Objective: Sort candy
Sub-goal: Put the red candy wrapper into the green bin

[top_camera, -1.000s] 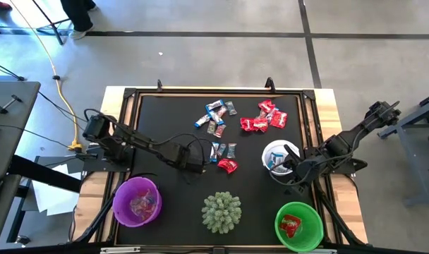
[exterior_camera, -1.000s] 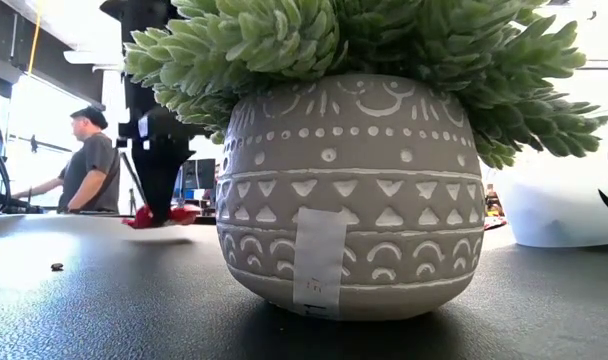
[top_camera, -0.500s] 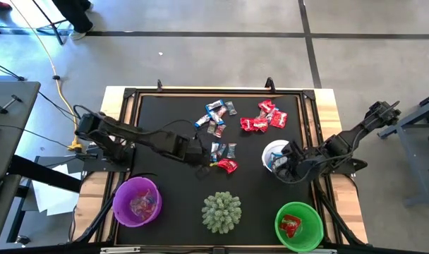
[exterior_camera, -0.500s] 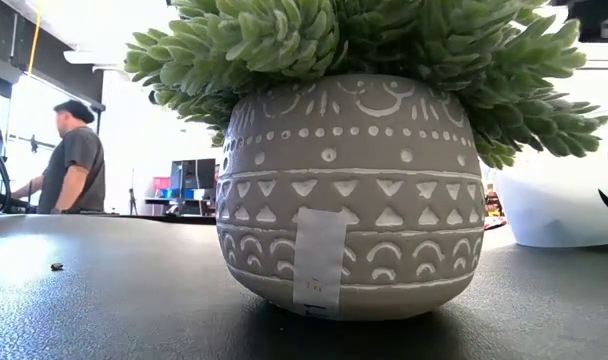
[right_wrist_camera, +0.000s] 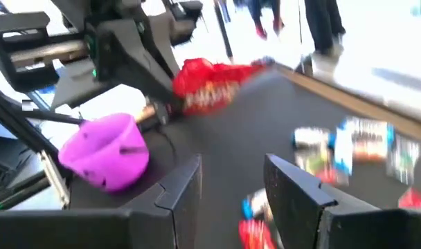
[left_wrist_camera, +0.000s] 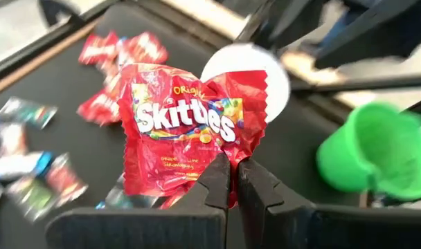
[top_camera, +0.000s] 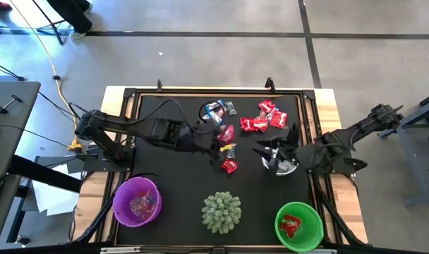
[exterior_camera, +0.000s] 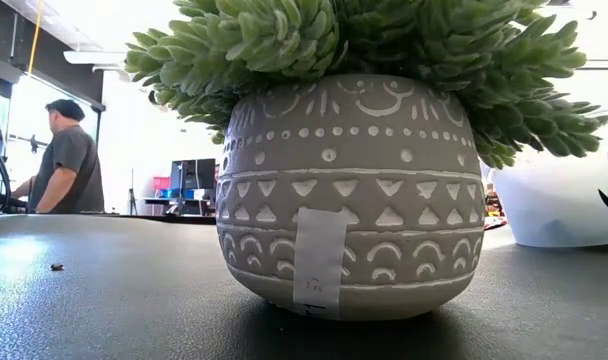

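Over the middle of the black table (top_camera: 147,106), the left gripper (left_wrist_camera: 233,181) holds a red candy packet (left_wrist_camera: 190,131) aloft, jaws clenched on its lower edge; only the left wrist view brings the printing close enough to read "ORIGINAL SKITTLES" across the wrapper. The high view shows what that close-up cannot: the right gripper (top_camera: 265,150), jaws parted and holding nothing, reaches over the white bowl (top_camera: 285,168) at the right of the table. It also shows the rest of the candy, a red cluster (top_camera: 264,117) at the far right, blue-and-white pieces (top_camera: 218,109) at far centre and a red piece (top_camera: 229,166) near the middle. Along the near edge stand a purple bowl (top_camera: 137,201) at left, a green bowl (top_camera: 298,226) with red candy inside at right, and a spiky plant (top_camera: 221,211) between them. The low view is filled by the plant's patterned grey pot (exterior_camera: 344,195), with a person (exterior_camera: 62,160) standing in the room beyond.
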Motion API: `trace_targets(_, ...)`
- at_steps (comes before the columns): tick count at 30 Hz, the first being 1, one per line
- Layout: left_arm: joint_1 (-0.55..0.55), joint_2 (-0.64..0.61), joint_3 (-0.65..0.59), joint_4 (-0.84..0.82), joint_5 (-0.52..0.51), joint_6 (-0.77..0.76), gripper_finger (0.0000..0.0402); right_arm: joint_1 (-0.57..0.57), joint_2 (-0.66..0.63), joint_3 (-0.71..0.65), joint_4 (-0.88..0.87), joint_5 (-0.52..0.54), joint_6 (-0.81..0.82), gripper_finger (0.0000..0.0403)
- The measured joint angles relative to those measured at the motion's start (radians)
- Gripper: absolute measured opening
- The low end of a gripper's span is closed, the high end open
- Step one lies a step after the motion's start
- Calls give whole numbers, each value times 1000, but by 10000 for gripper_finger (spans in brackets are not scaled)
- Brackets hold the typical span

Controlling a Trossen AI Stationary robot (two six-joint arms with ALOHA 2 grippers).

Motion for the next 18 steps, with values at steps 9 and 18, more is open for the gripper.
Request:
trace_targets(9, -22, 0, 54, 153, 6, 19, 0, -70, 0, 0, 248, -60, -391, 149)
trace_targets(18, -60, 0, 54, 254, 4, 19, 0, -85, 0, 0, 251, -63, -447, 149)
